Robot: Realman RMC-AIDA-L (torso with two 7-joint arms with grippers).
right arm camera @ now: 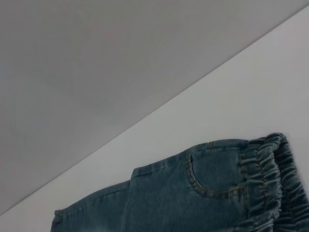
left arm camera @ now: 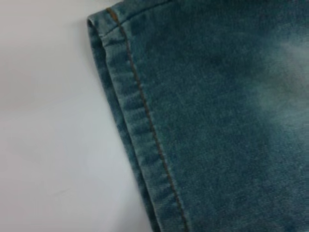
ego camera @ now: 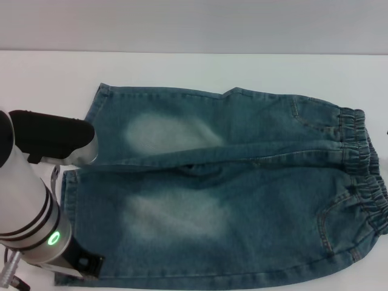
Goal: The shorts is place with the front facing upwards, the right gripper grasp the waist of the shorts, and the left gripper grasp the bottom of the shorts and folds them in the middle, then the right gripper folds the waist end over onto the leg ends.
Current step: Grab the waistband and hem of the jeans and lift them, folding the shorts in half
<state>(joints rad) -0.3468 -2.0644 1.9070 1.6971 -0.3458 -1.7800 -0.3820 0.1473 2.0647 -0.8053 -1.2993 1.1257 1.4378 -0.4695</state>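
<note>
Lying flat and front-up on the white table point(ego camera: 54, 79), the shorts point(ego camera: 230, 200) run lengthwise across the head view, gathered elastic waist point(ego camera: 364, 176) toward the robot's right, leg ends point(ego camera: 91, 115) toward its left. Left gripper point(ego camera: 76, 142) sits over the nearer leg's hem, by its outer corner; its jaws are hidden, can't tell their state. Left wrist view gives the stitched hem point(left arm camera: 140, 125) close up, soft faded denim. Right wrist view catches a curved pocket seam point(right arm camera: 203, 186); right gripper unseen.
</note>
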